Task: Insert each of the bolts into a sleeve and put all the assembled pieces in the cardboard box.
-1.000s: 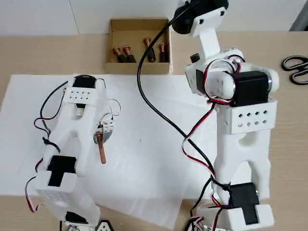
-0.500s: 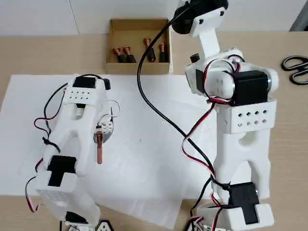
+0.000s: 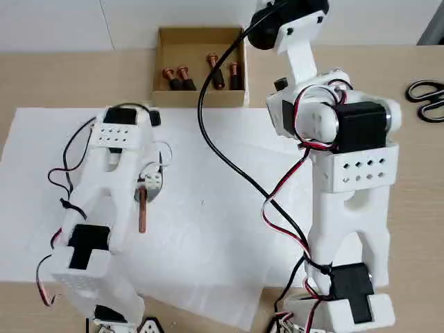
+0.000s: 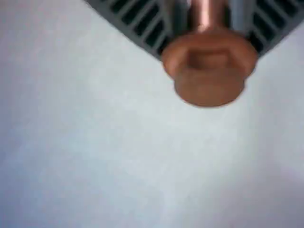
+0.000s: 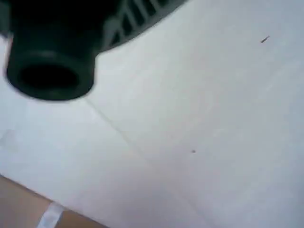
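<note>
My left gripper (image 3: 145, 184) is shut on a copper bolt (image 3: 142, 212), which hangs over the white paper (image 3: 208, 236) at the left. In the left wrist view the bolt's round head (image 4: 209, 71) sticks out from between the ribbed grey jaws of the left gripper (image 4: 208, 16). A black sleeve (image 5: 47, 64) with its open bore facing the camera is held in my right gripper (image 5: 80, 23), above the paper. The cardboard box (image 3: 158, 66) stands at the far edge of the table, with several assembled bolt-and-sleeve pieces (image 3: 216, 71) lying in it.
Black scissors (image 3: 427, 99) lie on the wooden table at the far right. A black cable (image 3: 215, 146) runs from the right arm's upper part across the paper. The paper's near edge (image 3: 208, 305) ends close to the arm bases.
The left arm has shifted slightly and the bolt in its gripper has swung from a slight tilt to nearly straight toward the near edge. The right arm has not moved.
</note>
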`<state>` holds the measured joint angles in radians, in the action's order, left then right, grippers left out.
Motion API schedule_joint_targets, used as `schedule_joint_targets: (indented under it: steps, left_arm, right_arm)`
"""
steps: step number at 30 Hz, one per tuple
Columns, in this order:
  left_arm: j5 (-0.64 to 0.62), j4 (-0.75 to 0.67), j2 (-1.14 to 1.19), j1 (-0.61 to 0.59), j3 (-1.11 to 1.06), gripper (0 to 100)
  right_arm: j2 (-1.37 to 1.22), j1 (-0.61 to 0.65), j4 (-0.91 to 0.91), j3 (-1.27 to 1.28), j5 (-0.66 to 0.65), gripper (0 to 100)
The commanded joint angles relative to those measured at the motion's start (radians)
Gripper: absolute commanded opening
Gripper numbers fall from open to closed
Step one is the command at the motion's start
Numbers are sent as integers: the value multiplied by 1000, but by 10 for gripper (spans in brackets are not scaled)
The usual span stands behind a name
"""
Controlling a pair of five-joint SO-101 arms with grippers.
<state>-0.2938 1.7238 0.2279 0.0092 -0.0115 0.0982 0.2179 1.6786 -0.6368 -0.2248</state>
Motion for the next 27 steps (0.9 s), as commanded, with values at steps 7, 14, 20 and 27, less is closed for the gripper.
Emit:
schedule_joint_targets:
  steps: [7, 14, 20, 27]
  left_arm:
    - [5, 29, -399, 20, 65, 5]
    - [6, 25, -651, 58, 65, 5]
    - [3, -2, -736, 52, 62, 5]
    - [2, -2, -736, 52, 62, 5]
  right_arm:
    - [15, 62, 4, -3, 14, 4]
    - [22, 122, 2, 26, 120, 6]
    - [205, 140, -31, 196, 121, 8]
    - [562, 143, -232, 644, 97, 6]
